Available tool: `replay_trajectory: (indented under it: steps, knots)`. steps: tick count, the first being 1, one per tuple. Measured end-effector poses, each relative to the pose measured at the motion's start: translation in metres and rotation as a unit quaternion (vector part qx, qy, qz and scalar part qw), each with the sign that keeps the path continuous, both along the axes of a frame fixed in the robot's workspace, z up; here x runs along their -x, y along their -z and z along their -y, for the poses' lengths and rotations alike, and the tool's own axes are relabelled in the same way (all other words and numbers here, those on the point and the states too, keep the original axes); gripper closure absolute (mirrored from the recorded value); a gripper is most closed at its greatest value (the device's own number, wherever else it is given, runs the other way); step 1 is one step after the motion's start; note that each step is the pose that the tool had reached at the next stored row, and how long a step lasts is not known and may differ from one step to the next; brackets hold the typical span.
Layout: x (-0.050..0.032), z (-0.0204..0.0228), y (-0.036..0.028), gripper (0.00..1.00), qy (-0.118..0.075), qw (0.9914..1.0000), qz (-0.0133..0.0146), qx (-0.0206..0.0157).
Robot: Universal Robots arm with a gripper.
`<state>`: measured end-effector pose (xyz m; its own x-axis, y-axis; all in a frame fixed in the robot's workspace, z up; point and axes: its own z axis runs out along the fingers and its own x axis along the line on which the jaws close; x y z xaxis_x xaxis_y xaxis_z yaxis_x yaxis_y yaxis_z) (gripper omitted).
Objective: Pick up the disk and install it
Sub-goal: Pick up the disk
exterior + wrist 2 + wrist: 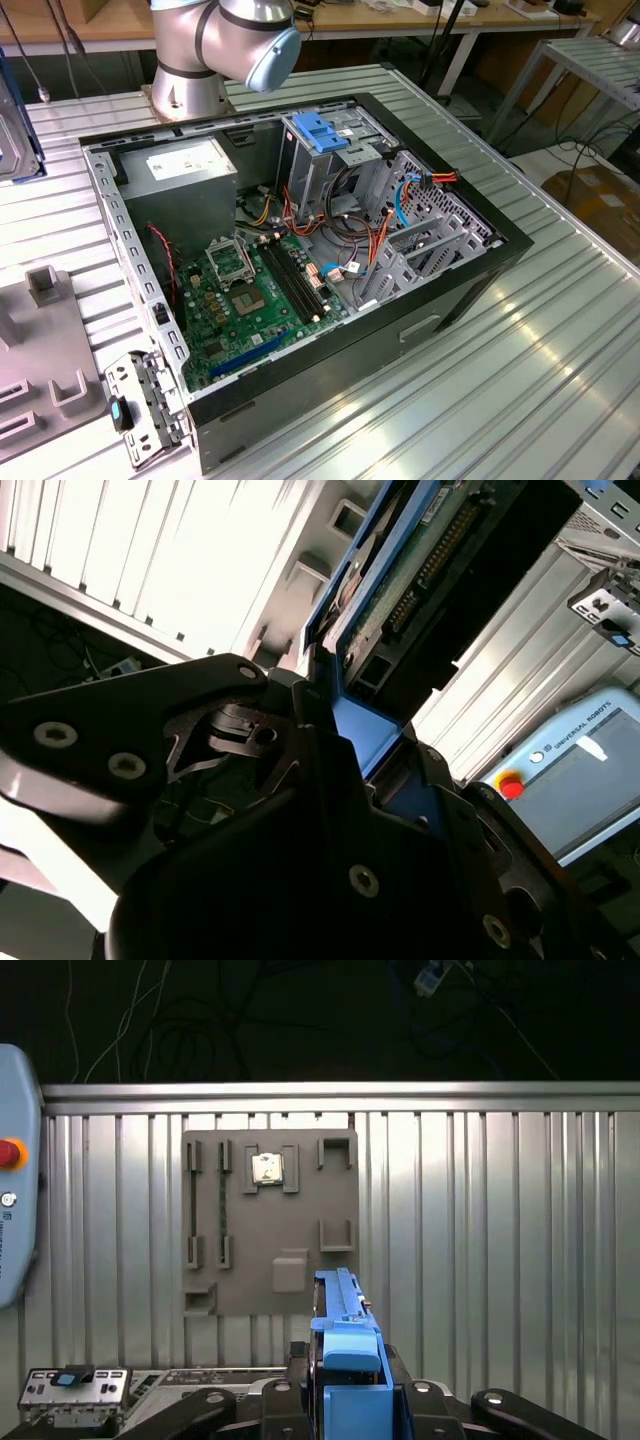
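My fingers (298, 1360) clamp the silver hard drive in its blue plastic carrier rail (340, 1310), edge-up above the ribbed metal tabletop (500, 1210). Gripped so narrowly, it could tilt and jam entering the grey drive cage (310, 180).

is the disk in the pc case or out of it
Out. In the first wrist view the disk sits clamped in the gripper, with the ribbed metal table and a grey fixture plate beyond it.

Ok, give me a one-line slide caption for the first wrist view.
Gripper shut on the disk, held edge-on in its blue carrier above the grey fixture plate on the ribbed table.
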<state>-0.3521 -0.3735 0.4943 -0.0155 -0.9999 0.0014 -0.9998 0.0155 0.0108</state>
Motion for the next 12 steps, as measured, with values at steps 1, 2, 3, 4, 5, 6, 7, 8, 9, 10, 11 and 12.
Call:
replay_trajectory:
  steps: [1,2,3,4,5,6,7,8,9,10,11,12]
  knots:
    - [-0.0013,0.0001,0.0000,0.63,0.000,1.00000,0.0000,0.0000]
    - [-0.0029,0.0001,0.0000,0.63,0.000,1.00000,0.0000,0.0000]
    - [-0.0055,0.0002,0.0001,0.63,0.000,1.00000,0.0000,0.0000]
    - [-0.0068,0.0003,0.0001,0.63,0.000,1.00000,0.0000,0.0000]
    - [-0.0081,0.0003,0.0001,0.63,0.000,1.00000,0.0000,0.0000]
    - [-0.0096,0.0004,0.0001,0.63,0.000,1.00000,0.0000,0.0000]
    - [-0.0110,0.0005,0.0001,0.63,0.000,1.00000,0.0000,0.0000]
    - [-0.0133,0.0006,0.0002,0.63,0.000,1.00000,0.0000,0.0000]
    - [-0.0144,0.0007,0.0001,0.63,0.000,1.00000,0.0000,0.0000]
    - [-0.0150,0.0012,0.0001,0.63,0.000,1.00000,0.0000,0.0000]
    - [-0.0153,0.0024,0.0002,0.63,0.000,1.00000,0.0000,0.0000]
    - [-0.0155,0.0033,0.0002,0.63,0.000,1.00000,0.0000,0.0000]
